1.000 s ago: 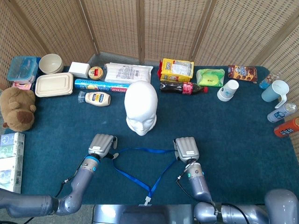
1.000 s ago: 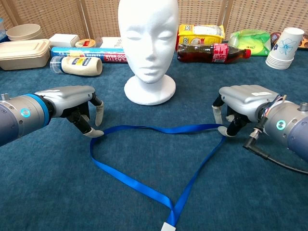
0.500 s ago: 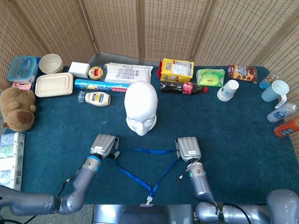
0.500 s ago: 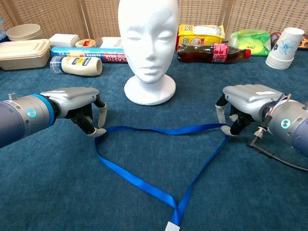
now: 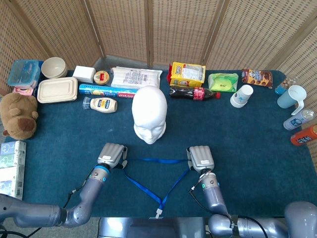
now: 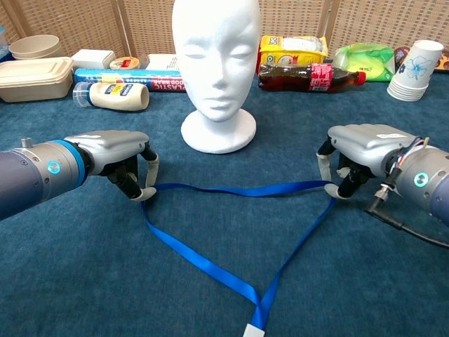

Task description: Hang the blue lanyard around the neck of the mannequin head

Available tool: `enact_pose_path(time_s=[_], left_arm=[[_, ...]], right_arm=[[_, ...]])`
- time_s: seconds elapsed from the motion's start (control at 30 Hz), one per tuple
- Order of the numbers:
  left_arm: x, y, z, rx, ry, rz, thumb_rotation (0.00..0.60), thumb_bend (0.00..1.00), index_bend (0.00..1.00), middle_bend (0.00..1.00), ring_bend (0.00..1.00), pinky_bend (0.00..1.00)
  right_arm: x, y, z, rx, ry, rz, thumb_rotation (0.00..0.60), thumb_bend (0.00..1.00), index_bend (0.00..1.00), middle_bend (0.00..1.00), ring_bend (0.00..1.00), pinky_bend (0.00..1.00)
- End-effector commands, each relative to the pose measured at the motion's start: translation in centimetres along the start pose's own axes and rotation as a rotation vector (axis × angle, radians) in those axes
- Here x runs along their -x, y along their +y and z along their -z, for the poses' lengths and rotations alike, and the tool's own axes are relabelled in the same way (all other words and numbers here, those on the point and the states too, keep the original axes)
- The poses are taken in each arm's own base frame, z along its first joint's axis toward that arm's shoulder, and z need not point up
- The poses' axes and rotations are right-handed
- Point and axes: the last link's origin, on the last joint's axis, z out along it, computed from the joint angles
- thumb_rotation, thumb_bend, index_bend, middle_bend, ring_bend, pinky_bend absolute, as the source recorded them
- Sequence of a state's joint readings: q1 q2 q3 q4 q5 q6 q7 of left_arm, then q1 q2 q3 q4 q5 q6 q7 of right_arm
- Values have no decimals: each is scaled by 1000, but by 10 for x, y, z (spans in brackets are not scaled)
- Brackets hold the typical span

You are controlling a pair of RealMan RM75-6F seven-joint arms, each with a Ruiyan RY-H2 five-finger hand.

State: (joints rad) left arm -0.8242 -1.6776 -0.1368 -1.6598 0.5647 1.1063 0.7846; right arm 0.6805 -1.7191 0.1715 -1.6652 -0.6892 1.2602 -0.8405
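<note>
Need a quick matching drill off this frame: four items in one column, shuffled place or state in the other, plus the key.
Items
1. blue lanyard
2. mannequin head
3. cola bottle
4. stack of paper cups

Place or state
A. lying on its side behind the head
B. upright at the far right of the table
C. spread in a triangle between left hand and right hand
D. standing on its round base, facing the robot

Pairs: 1-C, 2-D, 3-A, 4-B

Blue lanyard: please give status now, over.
Left robot hand and right robot hand each pinch the blue lanyard. Loop low over table, before mannequin head. Path clear.
</note>
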Motion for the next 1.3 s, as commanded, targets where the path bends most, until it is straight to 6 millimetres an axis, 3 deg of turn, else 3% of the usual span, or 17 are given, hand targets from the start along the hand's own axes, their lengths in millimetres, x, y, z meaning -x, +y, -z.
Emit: enact_pose_path(time_s=[0.03,0.5,0.8,1.1,1.3], left_arm=[[-1,-1,0,-2,3,2,526,419,588,1000,1000,1000],[-2,-5,1,-13,17,15,527,438,638,1000,1000,1000],[-8,-24,25,20,119,88,525,438,637,1000,1000,1000],[-44,-44,53,61,280,118,528,437,639,1000,1000,1000],[-84,-54,74,89,392,155,530,439,639,1000,1000,1000]], right_arm=[[0,0,0,0,1,-1,600,460,596,989,1000,1000],[-3,0,5,-9,4,-33,600,461,603,994,1000,1000],[-21,-16,31,-143,50,-129,600,466,611,1000,1000,1000],[-62,-33,54,-273,138,-199,600,465,613,1000,1000,1000],[-102,-35,66,-339,180,-281,600,463,617,1000,1000,1000]])
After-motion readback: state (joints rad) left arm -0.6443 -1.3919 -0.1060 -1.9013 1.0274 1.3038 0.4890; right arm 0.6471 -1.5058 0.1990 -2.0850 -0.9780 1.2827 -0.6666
